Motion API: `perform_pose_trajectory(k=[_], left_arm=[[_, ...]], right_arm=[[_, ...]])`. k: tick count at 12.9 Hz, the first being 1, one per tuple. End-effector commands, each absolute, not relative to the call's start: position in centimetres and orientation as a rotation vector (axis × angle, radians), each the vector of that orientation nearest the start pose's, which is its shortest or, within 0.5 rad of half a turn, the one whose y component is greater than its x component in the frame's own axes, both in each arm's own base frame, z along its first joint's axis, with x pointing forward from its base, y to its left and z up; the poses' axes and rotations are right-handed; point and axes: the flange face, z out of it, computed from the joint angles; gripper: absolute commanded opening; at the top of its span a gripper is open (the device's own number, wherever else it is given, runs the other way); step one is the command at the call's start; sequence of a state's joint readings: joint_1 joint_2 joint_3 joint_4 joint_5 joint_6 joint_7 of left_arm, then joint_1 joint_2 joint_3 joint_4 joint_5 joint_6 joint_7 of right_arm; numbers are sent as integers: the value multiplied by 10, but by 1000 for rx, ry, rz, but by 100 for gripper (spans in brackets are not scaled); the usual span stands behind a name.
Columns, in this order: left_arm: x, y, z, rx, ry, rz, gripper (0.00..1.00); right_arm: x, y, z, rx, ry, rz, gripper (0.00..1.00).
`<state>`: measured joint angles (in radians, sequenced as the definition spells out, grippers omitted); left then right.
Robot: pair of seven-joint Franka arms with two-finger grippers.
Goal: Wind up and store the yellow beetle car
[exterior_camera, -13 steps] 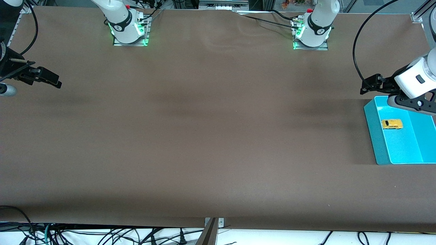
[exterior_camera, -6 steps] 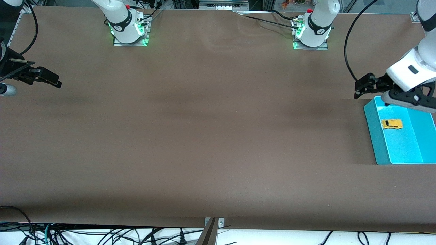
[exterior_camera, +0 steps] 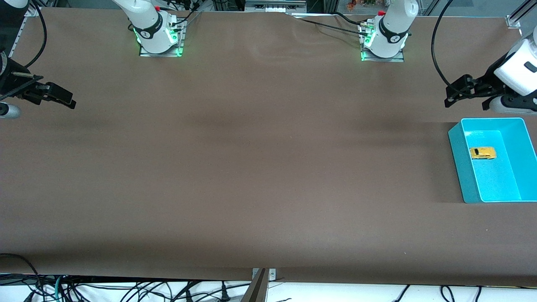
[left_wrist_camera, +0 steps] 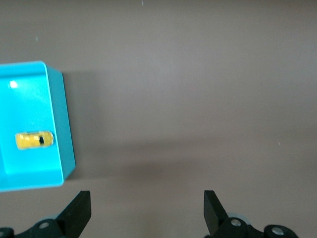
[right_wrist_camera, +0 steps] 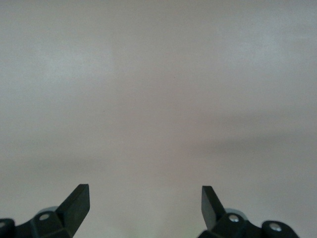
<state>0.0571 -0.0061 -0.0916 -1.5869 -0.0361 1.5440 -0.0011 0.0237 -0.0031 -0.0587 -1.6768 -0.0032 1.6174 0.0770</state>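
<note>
1. The left gripper [exterior_camera: 455, 90] hangs in the air with its fingers spread wide and nothing between them. It is over bare table, just off the turquoise bin's edge that lies farthest from the front camera.
2. In the left wrist view both fingertips [left_wrist_camera: 79, 208] show as dark wedges set far apart, with only brown tabletop between them.
3. The right gripper [exterior_camera: 63, 100] waits at the right arm's end of the table, over bare brown surface, its jaws also wide apart and holding nothing.
4. In the right wrist view its fingertips [right_wrist_camera: 77, 201] frame plain tabletop.
5. The yellow beetle car [exterior_camera: 482, 152] lies inside the turquoise bin [exterior_camera: 459, 163], on the bin's floor, in the half farther from the front camera.
6. In the front view, taking the bin's middle as the clock's centre, the car sits at about 11 o'clock, close to the wall that faces the middle of the table; whether it touches that wall cannot be told.
7. The car [left_wrist_camera: 33, 140] also shows in the left wrist view, resting on the floor of the bin [left_wrist_camera: 62, 124], well apart from the left gripper.
8. The bin stands at the left arm's end of the brown table [exterior_camera: 260, 167], nearer to the front camera than the left arm's base [exterior_camera: 384, 46].
9. The right arm's base [exterior_camera: 159, 40] stands well apart from the bin.
</note>
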Motion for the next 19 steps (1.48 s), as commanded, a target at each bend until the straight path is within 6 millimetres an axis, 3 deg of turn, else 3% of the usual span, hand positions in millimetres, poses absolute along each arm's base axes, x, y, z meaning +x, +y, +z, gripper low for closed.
perform_pose_trajectory(k=[1,3,5,7,10,14,19], left_arm=[[539,-13,622,-3209,34,84,100],[544,-12,617,-3212,29,98,100],[545,-12,616,-3210,34,101,100],[546,-12,615,-3212,34,103,100],[547,-11,613,-3212,29,108,100],[547,-16,612,-3211,46,111,100],[547,-16,613,-3211,44,109,100]], right_arm=[[547,-18,586,-3141,161,82,100],[536,-11,596,-3150,134,75,100],[528,-12,590,-3150,102,51,100],[513,-14,582,-3147,-54,-18,100],[516,-14,584,-3143,-66,-21,100],[540,-15,593,-3146,-1,-5,100],[538,-16,590,-3144,-6,24,100]])
